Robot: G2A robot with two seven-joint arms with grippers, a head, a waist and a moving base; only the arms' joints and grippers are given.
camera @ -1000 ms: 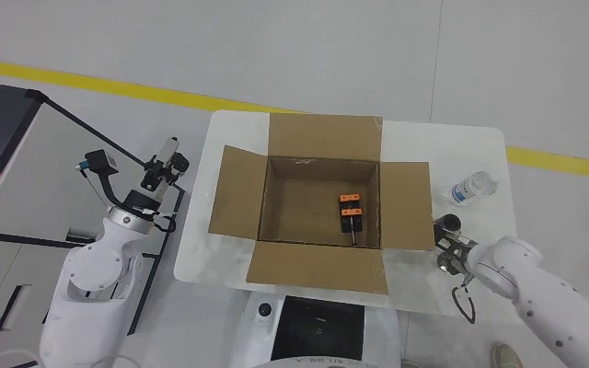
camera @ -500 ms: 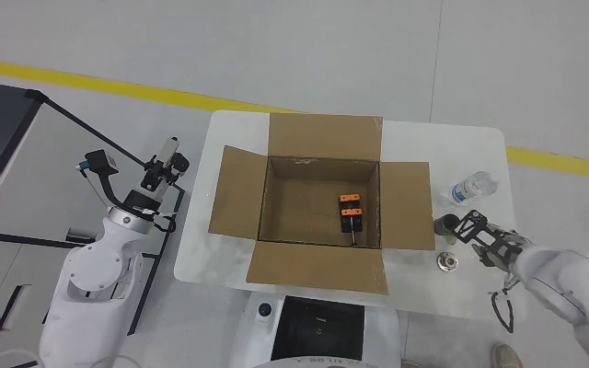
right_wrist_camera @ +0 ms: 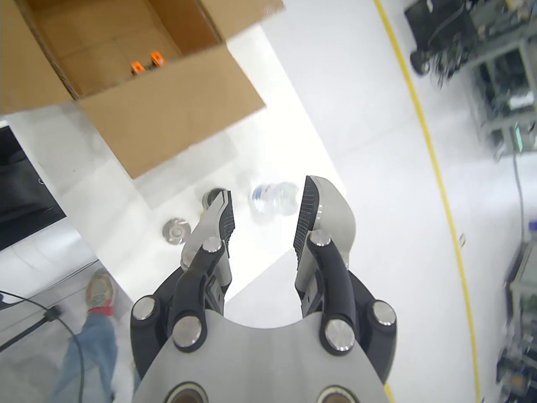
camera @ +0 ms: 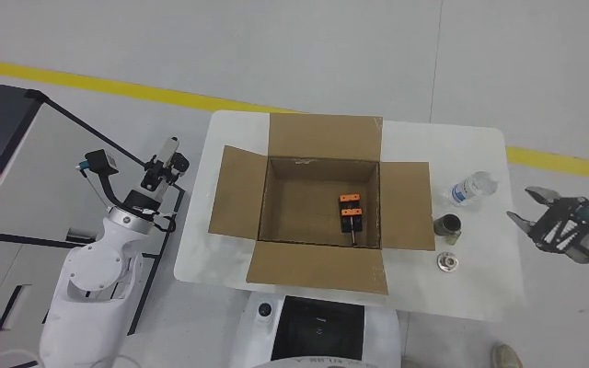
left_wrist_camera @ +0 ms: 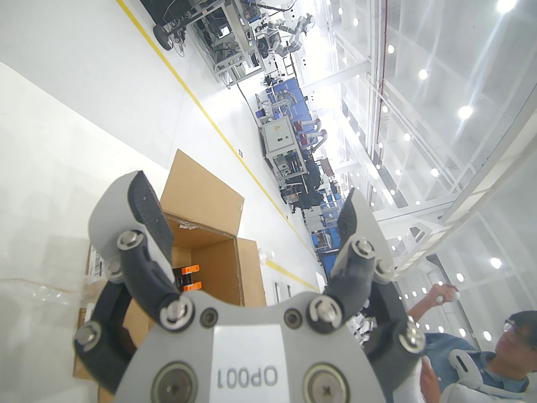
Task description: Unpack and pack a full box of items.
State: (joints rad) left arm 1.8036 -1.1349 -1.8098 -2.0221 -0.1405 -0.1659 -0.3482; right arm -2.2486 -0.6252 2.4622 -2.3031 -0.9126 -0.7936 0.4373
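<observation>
The open cardboard box (camera: 276, 198) stands mid-table with an orange-and-black tool (camera: 351, 213) lying on its floor near the right wall. On the table to the right of it are a clear plastic bottle (camera: 472, 189), a dark jar (camera: 447, 226) and a small metal disc (camera: 448, 262). My right gripper (camera: 526, 208) hangs open and empty beyond the table's right edge, pointing back at the bottle (right_wrist_camera: 275, 200), jar (right_wrist_camera: 212, 195) and disc (right_wrist_camera: 176, 230). My left gripper (left_wrist_camera: 247, 211) is open and empty, raised off the table's left side, pointing to the back and slightly upward, past the box (left_wrist_camera: 201, 215).
The box's four flaps (camera: 234, 191) lie spread outward over the white table (camera: 460, 147). A dark stand (camera: 18, 129) is on the floor at far left, and a yellow floor line (camera: 110, 87) runs behind the table.
My right gripper let go of the metal disc, left it on the table near the box's right flap, and drew back to the right past the table edge. The left arm has not moved.
</observation>
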